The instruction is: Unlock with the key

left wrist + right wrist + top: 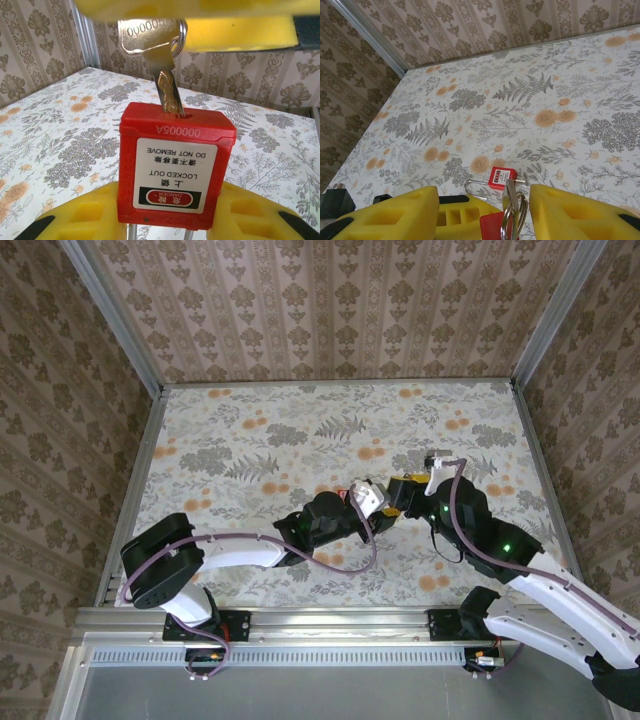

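Observation:
A red padlock (175,170) with a white "LOCKED OUT" label stands between the yellow fingers (85,215) of my left gripper (170,215), which is shut on its body. A silver key (160,55) is pushed into the keyhole on the padlock's end, with its ring (181,35) behind the head. In the right wrist view the key (509,197) stands edge-on between the spread fingers of my right gripper (482,205), touching neither. That gripper is open. From above, the two grippers meet over the middle of the table, the left (375,512) facing the right (402,492).
A second small red padlock (502,177) lies flat on the floral table (530,90) just beyond the grippers, its wire shackle (470,185) pointing left. Patterned walls (320,300) close in the back and both sides.

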Action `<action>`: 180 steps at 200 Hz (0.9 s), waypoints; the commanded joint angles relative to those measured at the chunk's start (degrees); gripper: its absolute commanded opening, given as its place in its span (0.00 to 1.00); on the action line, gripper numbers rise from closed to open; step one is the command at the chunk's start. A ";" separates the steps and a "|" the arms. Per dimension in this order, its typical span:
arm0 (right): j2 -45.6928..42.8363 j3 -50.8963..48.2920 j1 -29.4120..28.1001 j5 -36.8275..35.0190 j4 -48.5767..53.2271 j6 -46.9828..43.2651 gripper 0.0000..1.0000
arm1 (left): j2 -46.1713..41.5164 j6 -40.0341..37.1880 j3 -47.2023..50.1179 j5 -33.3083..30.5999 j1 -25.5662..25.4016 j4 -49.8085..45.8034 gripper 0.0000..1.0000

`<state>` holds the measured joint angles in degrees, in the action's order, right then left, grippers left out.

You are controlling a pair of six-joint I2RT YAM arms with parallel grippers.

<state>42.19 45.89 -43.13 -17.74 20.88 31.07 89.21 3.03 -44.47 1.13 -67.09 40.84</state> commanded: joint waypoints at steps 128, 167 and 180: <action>5.39 15.33 8.51 8.61 17.03 -5.90 0.28 | -0.81 -0.02 -0.62 0.98 0.25 0.73 0.17; 8.68 15.79 12.32 17.75 18.31 -5.73 0.30 | -2.12 0.09 -0.03 1.60 0.28 0.21 0.17; 9.08 15.92 13.43 18.94 18.56 -6.22 0.31 | -2.44 0.00 0.15 1.80 0.29 -0.01 0.17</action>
<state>50.78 60.07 -31.40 -4.60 36.69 25.43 89.12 3.03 -44.42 1.58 -67.05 39.86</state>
